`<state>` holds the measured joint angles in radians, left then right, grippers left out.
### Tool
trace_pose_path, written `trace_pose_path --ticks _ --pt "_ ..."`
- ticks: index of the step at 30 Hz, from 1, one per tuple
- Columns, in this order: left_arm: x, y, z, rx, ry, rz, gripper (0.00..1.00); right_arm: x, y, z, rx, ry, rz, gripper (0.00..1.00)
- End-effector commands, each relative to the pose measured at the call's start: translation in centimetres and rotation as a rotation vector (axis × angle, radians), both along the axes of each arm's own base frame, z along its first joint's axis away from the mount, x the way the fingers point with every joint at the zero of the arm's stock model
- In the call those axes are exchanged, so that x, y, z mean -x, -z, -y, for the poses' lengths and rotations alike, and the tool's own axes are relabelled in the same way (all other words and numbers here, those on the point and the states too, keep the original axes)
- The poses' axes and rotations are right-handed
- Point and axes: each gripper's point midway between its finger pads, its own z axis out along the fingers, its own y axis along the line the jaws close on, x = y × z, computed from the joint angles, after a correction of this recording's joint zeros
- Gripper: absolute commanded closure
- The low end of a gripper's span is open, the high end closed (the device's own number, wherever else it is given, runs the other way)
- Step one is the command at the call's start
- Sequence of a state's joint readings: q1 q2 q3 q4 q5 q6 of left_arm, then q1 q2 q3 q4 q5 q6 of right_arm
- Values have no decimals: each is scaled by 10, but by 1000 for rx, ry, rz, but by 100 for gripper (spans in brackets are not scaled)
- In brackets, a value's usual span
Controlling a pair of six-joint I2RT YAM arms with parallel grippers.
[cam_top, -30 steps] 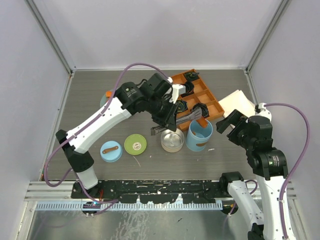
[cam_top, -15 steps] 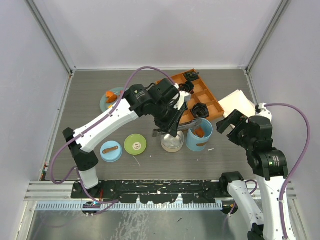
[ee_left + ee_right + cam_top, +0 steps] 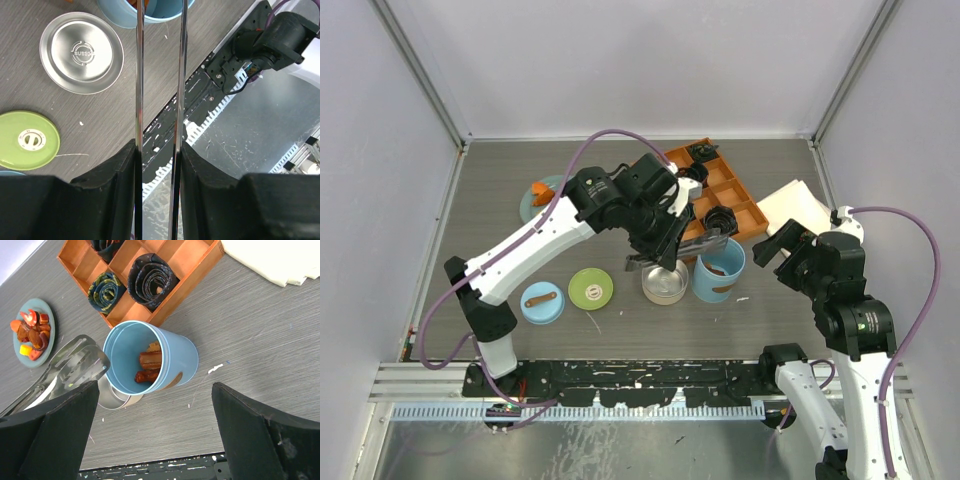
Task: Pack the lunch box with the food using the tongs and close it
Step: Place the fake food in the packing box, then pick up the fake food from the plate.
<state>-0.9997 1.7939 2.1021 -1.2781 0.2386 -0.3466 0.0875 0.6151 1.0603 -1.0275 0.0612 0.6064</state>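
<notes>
Left gripper [image 3: 159, 165] clamps tongs [image 3: 139, 75], tips cut off at frame top over blue cylinder [image 3: 112, 12]; right gripper [image 3: 155, 390] wide open.

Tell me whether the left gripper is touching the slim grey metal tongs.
Touching. Left wrist view: the left gripper clamps the slim grey metal tongs, a black finger pressed against each arm's outer side.

Grey tongs [image 3: 139, 75] clamped in left claw [image 3: 159, 150], arms parted, tips ahead over open light-blue cylinder [image 3: 150, 360] holding brown chunks [image 3: 148, 367]; empty steel tin [image 3: 81, 52], green lid [image 3: 27, 140] beside claw.
</notes>
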Motion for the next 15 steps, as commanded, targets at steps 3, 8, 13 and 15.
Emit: trace_pose_path --ticks 3,8,13,15 --pt "-16 -33 -14 48 -54 141 63 -6 -13 1 -11 15 48 0" --pt "-48 -35 -42 44 -176 152 63 -6 -13 1 -10 17 49 0" --pt "-91 -35 -89 74 -338 128 63 -6 -12 3 -4 22 48 0" --pt "-107 -32 -109 79 -397 115 62 -6 -12 3 -4 22 46 0"
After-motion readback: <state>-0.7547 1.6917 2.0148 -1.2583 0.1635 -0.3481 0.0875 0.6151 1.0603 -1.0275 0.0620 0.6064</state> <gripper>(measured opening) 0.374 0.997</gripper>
